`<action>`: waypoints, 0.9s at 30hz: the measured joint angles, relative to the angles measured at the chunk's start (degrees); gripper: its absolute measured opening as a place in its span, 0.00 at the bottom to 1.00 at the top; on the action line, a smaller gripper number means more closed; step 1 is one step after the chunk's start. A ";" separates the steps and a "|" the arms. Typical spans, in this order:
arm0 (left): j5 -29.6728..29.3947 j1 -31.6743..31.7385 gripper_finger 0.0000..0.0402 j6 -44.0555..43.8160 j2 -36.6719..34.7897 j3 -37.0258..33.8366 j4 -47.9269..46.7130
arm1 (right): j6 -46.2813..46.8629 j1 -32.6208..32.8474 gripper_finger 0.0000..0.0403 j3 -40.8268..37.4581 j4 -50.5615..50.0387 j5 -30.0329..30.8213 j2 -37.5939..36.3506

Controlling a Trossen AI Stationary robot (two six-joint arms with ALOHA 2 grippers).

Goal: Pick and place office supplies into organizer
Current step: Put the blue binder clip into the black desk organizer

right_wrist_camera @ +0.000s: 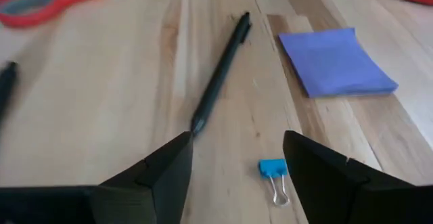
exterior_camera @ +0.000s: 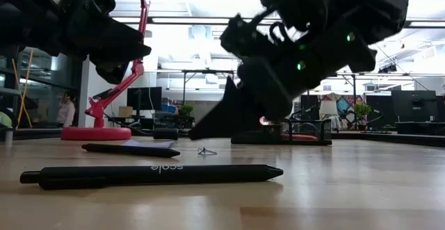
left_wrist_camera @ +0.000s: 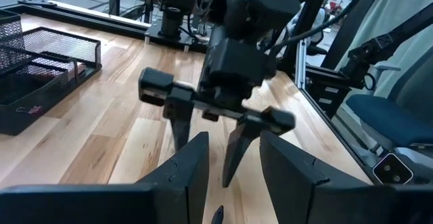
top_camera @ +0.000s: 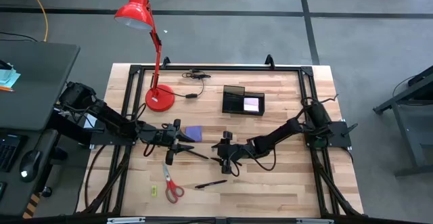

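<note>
Tabletop (top_camera: 284, 183): one, light wood, in a black frame.

Lamp (top_camera: 160, 98): one, red, round base at the far left of the tabletop. Not a task item.

Arms: two, both over mid-tabletop, the left raised, the right low, tools facing each other.
- My left tool (top_camera: 184, 143): just beside the purple pad. Fingers narrowly apart, nothing seen between them.
- My right tool (right_wrist_camera: 237, 139): fingers wide apart, holding nothing. Tip of one pen lies just by one finger, and a clip lies on the wood between the fingers.

Organizer (top_camera: 243, 101): one, black mesh, far side of the tabletop, right of the lamp base, well apart from both tools.

Scissors (top_camera: 172, 187): one pair, red handles, flat near the front edge on the left side.

Pens: two, both black, both flat on the tabletop.
- Pen no. 1 (right_wrist_camera: 220, 72): between the two tools.
- Pen no. 2 (top_camera: 211, 183): near the front edge, right of the scissors.

Note pads: two.
- Purple pad (right_wrist_camera: 336, 61): flat on the wood, close to pen no. 1 but apart from it.
- Pink pad (top_camera: 251, 103): inside the organizer, right-hand section.

Binder clip (right_wrist_camera: 273, 176): one, blue, near the tip of pen no. 1.

Yellow-green piece (top_camera: 153, 191): one, tiny, just left of the scissors.
</note>
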 joint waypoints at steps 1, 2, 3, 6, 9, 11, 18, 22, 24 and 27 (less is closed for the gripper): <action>0.00 -0.01 0.29 0.00 0.00 0.00 0.09 | -0.31 -0.33 0.57 0.00 0.49 0.00 0.51; 0.00 0.00 0.29 0.00 0.00 0.00 0.09 | -0.70 -0.73 0.57 0.00 0.85 -0.09 0.95; 0.00 -0.01 0.29 0.00 0.00 0.02 0.03 | -0.67 -1.12 0.56 0.00 0.52 -0.10 1.13; 0.00 0.00 0.29 0.00 0.00 0.00 -0.02 | -0.45 -1.93 0.56 0.00 -0.18 0.29 1.18; 0.00 0.00 0.29 0.00 0.00 0.00 -0.02 | -0.68 -2.22 0.55 0.00 -0.98 0.18 1.18; 0.00 0.00 0.29 0.00 0.00 0.02 -0.02 | -0.32 -2.44 0.55 0.00 -1.14 0.21 1.38; 0.13 0.00 0.29 -0.04 0.00 0.02 0.07 | 1.95 -3.40 0.56 0.18 -0.27 -2.36 3.15; 0.15 -0.01 0.29 -0.04 0.00 0.01 0.10 | 3.16 -4.05 0.56 0.20 -0.47 -5.30 3.27; 0.16 -0.02 0.29 -0.04 0.00 0.00 0.10 | 4.09 -4.32 0.56 0.20 -0.66 -6.51 3.32; 0.19 0.00 0.29 -0.05 0.00 0.02 0.11 | 5.39 -4.65 0.54 0.20 -1.55 -7.48 3.34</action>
